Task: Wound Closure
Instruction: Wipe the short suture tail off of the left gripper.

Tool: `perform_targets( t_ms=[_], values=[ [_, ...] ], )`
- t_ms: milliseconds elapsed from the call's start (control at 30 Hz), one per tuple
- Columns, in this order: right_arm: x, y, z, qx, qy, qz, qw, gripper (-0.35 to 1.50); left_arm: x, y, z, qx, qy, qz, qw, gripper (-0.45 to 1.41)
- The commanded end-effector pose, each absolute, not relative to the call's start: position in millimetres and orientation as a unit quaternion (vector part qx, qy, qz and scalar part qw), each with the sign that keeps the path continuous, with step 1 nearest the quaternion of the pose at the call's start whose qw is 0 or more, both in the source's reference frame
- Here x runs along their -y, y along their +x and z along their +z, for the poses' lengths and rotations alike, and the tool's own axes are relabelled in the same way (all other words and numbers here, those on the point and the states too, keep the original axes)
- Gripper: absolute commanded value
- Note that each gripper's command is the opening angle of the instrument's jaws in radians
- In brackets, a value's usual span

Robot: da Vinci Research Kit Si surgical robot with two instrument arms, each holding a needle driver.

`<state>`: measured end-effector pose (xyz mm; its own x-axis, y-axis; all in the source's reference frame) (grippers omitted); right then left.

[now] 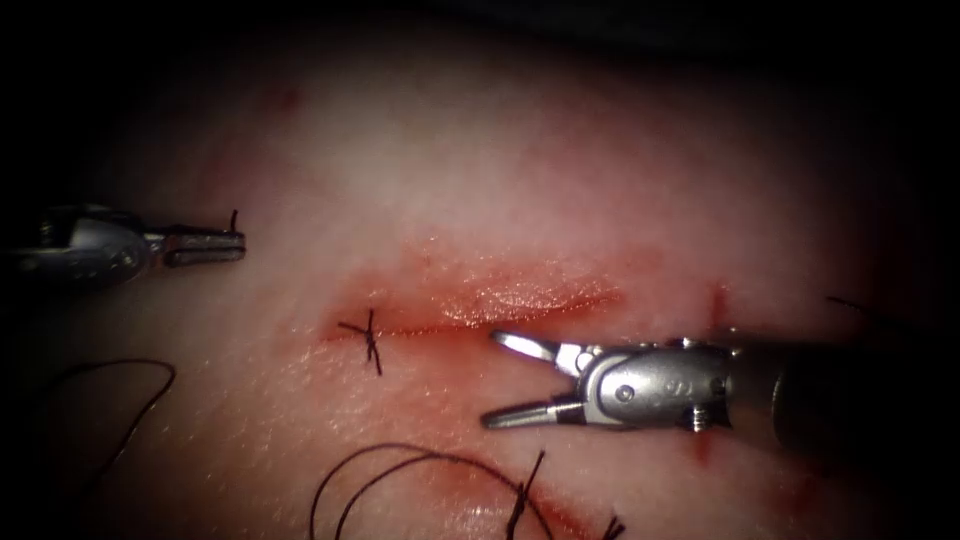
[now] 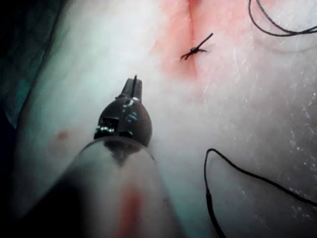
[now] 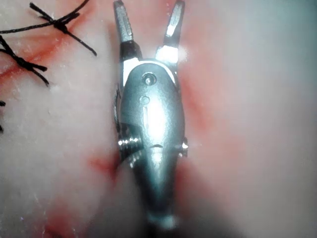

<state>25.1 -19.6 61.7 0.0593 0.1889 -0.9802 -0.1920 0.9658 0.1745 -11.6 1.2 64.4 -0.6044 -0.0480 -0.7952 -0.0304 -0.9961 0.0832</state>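
The cut (image 1: 480, 305) runs across the tissue (image 1: 560, 170), wet with red fluid. A tied stitch (image 1: 370, 338) with short cut ends crosses its left end. My left tool (image 1: 238, 246) hovers well to the left of the cut, shut on a short bit of thread (image 1: 234, 220) that sticks up from its tip. The same tool (image 2: 133, 88) and thread bit (image 2: 135, 78) are seen short of the stitch (image 2: 195, 49). My right tool (image 1: 492, 380) lies just below the cut with jaws wide open, holding nothing (image 3: 148, 7). Neither tool holds the needle.
Loose black thread (image 1: 420, 465) curls over the tissue near the front, with knotted ends (image 1: 520, 500) beside it. Another loop of thread (image 1: 135, 400) lies at the lower left. Two knots (image 3: 59, 22) sit beside the right tool's jaws.
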Motion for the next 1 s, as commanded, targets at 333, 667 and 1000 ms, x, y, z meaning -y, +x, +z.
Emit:
perform_targets(
  t_ms=[333,667,1000],
  values=[
    [18.2,23.3,60,-0.631,0.013,0.244,0.736,0.98,-1.9,-8.9,77,-0.047,0.444,-0.886,-0.122,-0.45],
    [18.7,22.8,60,-0.624,0.012,0.257,0.738,1.0,1.6,-5.2,82,-0.147,0.401,-0.864,-0.268,0.64],
    [19.6,22.9,60,-0.624,0.012,0.258,0.738,0.91,2.5,-0.5,79,-0.152,0.392,-0.867,-0.266,0.56]
  ],
)
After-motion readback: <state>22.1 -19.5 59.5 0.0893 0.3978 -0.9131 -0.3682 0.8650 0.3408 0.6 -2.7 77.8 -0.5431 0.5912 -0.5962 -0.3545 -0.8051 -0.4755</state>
